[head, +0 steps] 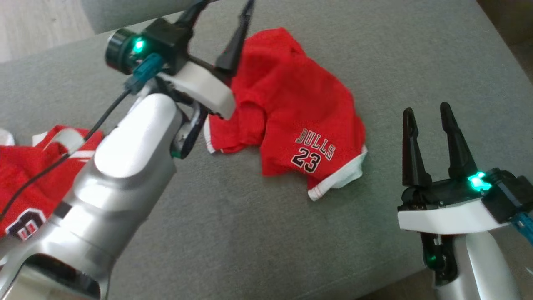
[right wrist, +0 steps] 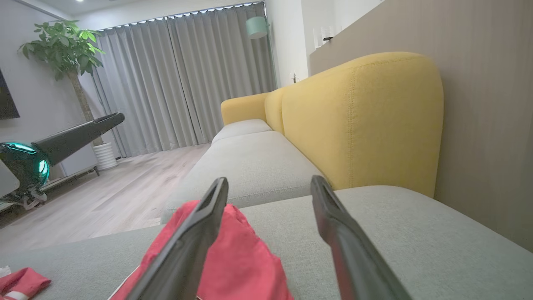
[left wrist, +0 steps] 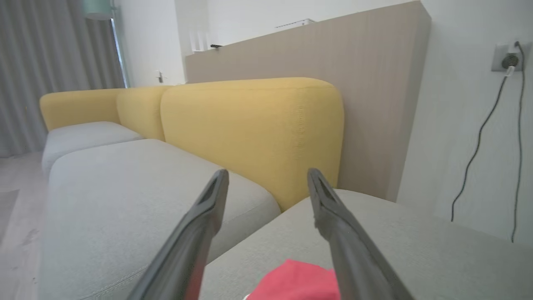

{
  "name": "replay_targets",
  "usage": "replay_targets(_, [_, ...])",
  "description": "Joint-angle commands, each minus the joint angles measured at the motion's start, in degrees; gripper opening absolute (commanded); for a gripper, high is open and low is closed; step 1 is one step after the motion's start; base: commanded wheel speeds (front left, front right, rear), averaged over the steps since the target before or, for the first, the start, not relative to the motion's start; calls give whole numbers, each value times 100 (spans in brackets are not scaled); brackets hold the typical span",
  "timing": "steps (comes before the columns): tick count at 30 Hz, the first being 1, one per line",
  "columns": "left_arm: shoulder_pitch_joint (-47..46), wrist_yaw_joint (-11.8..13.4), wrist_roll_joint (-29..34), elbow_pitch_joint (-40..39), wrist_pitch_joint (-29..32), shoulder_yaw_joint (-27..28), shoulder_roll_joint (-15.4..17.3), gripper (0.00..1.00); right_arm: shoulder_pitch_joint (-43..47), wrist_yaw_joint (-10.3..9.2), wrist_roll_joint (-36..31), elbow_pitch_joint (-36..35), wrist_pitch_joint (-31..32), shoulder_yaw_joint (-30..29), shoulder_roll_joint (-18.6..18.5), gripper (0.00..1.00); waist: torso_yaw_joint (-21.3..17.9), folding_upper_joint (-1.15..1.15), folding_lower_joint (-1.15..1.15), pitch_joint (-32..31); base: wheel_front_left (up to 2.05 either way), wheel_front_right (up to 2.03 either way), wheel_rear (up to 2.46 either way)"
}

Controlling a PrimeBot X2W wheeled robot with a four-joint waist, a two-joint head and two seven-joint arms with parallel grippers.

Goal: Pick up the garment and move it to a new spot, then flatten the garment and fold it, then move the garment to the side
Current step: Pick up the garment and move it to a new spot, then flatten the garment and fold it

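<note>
While the left hand [head: 225,8] hangs over the upper left edge of the red garment [head: 291,108], its two dark fingers stand wide apart with nothing between them. From the left wrist view the same hand [left wrist: 268,175] points along the sofa towards a yellow backrest [left wrist: 250,133], and a corner of the garment [left wrist: 295,281] shows low between the fingers, lying on the seat and not pinched.

That garment is crumpled in a loose heap near the middle of the grey seat cushion [head: 250,229]. It has white trim along its hems and the lettering "BULLS 23" facing up on its lower right part. Whether the left hand's finger touches the cloth or only passes in front of it, I cannot tell.

At the lower right the right hand [head: 427,110] sits well apart from the garment, fingers pointing up and spread wide, holding nothing. In its own wrist view the right hand [right wrist: 270,181] looks over the garment [right wrist: 245,258], which partly lies behind its left finger.

A second red garment [head: 29,175] with white trim lies at the far left edge of the cushion, partly hidden by the left forearm.
</note>
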Motion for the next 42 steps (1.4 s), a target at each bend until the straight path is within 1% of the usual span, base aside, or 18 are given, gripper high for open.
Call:
replay_targets(1, [-238,23,-7,-59,-201,308,155,100,-119,-4,-44,-219,-61,113,-28,100,154,0,-2,-46,0,0,0])
replay_targets(6, [152,-46,-227,29,-677,540,186,100,-55,-4,-268,-163,-61,29,-28,100,671,0,-2,-244,0,0,0])
replay_targets(10, [732,-93,-361,-168,-838,715,230,100,11,-4,-421,-71,-61,-110,-28,100,1210,0,-2,-470,0,0,0])
replay_targets(12, [1080,-112,-364,-279,-868,805,313,100,45,-4,-461,35,-61,-146,-28,100,1446,0,-2,-570,0,0,0])
replay_targets(17, [1985,60,-9,-824,-883,1035,392,100,139,-4,-588,164,-61,-197,-28,100,1993,0,-2,-785,0,0,0])
replay_targets(20, [2568,189,221,-1193,-884,1201,340,100,226,-4,-618,218,-61,-221,-28,100,2211,0,-2,-892,0,0,0])
replay_targets(22, [2952,275,357,-1384,-885,1302,282,100,294,-4,-620,257,-61,-213,-28,100,2298,0,-2,-961,0,0,0])
replay_targets(23, [2952,275,357,-1384,-885,1302,282,100,294,-4,-620,257,-61,-213,-28,100,2298,0,-2,-961,0,0,0])
replay_targets(24, [3333,345,425,-1574,-885,1459,186,100,357,-4,-624,285,-61,-178,-28,100,2339,0,-2,-1007,0,0,0])
replay_targets(25, [3333,345,425,-1574,-885,1459,186,100,357,-4,-624,285,-61,-178,-28,100,2339,0,-2,-1007,0,0,0])
replay_targets(28, [3849,417,557,-1847,-885,1723,36,100,439,-4,-631,308,-61,-143,-28,100,2358,0,-2,-1041,0,0,0])
replay_targets(30, [4123,409,668,-1966,-885,1884,-45,100,466,-4,-634,324,-61,-135,-28,100,2362,0,-2,-1037,0,0,0])
replay_targets(34, [4381,251,887,-2026,-886,2060,-176,100,467,-4,-650,335,-61,-137,-28,100,2376,0,-2,-1004,0,0,0])
replay_targets(36, [4366,170,968,-2030,-886,2146,-235,100,454,-4,-671,340,-61,-172,-28,100,2389,0,-2,-978,0,0,0])
replay_targets(38, [4277,26,1018,-2010,-886,2268,-335,100,415,-4,-683,390,-61,-290,-28,100,2415,0,-2,-918,0,0,0])
replay_targets(40, [4203,-60,1086,-1981,-886,2310,-374,100,380,-4,-781,553,-61,-298,-28,100,2432,0,-2,-865,0,0,0])
replay_targets(42, [4141,-124,1140,-1963,-886,2358,-418,100,324,-4,-978,868,-55,-287,-28,100,2457,0,-2,-801,0,0,0])
